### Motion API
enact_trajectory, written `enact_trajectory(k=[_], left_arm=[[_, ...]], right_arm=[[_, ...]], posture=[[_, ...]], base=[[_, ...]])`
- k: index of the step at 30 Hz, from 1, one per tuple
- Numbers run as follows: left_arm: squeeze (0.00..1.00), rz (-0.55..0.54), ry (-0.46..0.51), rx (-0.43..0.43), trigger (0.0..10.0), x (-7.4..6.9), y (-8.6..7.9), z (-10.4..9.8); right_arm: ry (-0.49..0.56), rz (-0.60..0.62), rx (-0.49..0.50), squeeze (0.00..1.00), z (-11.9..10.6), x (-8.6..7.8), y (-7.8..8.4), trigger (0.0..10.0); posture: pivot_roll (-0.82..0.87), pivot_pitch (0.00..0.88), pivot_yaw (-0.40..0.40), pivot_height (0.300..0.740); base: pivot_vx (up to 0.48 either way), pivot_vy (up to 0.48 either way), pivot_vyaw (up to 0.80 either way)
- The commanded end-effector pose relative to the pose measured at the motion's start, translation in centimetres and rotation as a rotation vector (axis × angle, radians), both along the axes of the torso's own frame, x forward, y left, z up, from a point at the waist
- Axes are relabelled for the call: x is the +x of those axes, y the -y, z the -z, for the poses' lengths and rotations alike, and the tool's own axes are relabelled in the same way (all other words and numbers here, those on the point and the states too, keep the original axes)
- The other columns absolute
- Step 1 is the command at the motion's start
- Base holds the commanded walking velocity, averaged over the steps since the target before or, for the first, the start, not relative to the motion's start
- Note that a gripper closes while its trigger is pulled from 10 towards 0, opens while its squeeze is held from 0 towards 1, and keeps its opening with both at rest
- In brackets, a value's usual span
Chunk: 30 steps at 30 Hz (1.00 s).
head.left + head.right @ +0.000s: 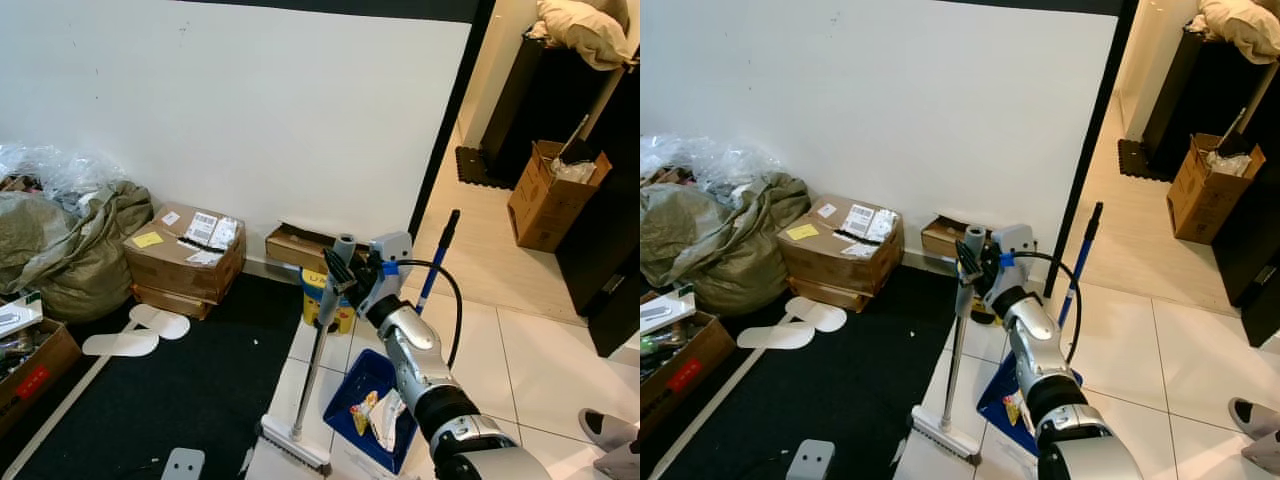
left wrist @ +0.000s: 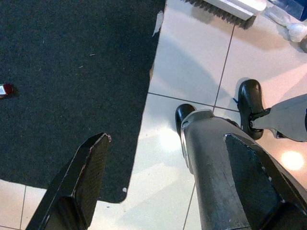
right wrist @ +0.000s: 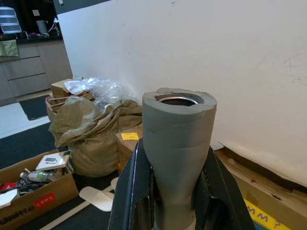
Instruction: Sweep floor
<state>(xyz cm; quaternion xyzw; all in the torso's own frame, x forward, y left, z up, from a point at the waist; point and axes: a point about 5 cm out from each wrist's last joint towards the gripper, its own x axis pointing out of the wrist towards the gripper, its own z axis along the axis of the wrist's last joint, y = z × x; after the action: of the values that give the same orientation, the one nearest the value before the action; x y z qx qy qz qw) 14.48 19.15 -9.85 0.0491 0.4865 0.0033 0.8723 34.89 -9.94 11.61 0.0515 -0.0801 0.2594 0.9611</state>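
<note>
- Far left of the left eye view: one olive sack [image 1: 70, 250] under crinkled plastic, and at the lower left an open box [image 1: 30, 365] with a red label I cannot read.
- Left of centre: two stacked cardboard boxes [image 1: 185, 262], the top one with a yellow note and white shipping labels, print too small to read; two white slippers [image 1: 140, 332] lie on the black mat [image 1: 180, 400] in front.
- Centre: the broom [image 1: 310, 385] stands nearly upright, its brush head on the white tile at the mat's edge, lower centre of the frame.
- The right gripper [image 1: 345, 272] is clenched round the broom's grey foam grip; the right wrist view shows both black fingers pressed to the foam and the handle's hollow top.
- Right of the broom: one blue dustpan [image 1: 365, 395] holding wrappers, its blue-black handle leaning up.
- Behind it, a yellow container [image 1: 318, 298]; the right wrist view shows dark print on yellow reading "MM ?".
- Left wrist view: left gripper [image 2: 168, 187] with fingers spread apart above mat and tile, the brush head at the frame's top.
</note>
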Motion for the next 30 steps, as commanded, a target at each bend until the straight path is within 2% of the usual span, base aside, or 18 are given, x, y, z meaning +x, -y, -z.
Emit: enact_trajectory(k=[1,30], left_arm=[[0.00,0.011,-0.014,-0.006,10.0,-0.29,0.31,0.16],[0.00,0.013,-0.015,-0.005,10.0,-0.35,0.30,0.18]], right_arm=[[0.028,-0.006,0.001,0.00,-0.56,0.05,-0.06,10.0],[0.028,-0.004,0.011,0.00,-0.57,-0.01,-0.10,10.0]], posture=[[-0.06,0.000,-0.067,0.740],[-0.06,0.000,-0.065,0.740]], base=[[0.000,0.000,0.00],[0.000,0.000,0.00]])
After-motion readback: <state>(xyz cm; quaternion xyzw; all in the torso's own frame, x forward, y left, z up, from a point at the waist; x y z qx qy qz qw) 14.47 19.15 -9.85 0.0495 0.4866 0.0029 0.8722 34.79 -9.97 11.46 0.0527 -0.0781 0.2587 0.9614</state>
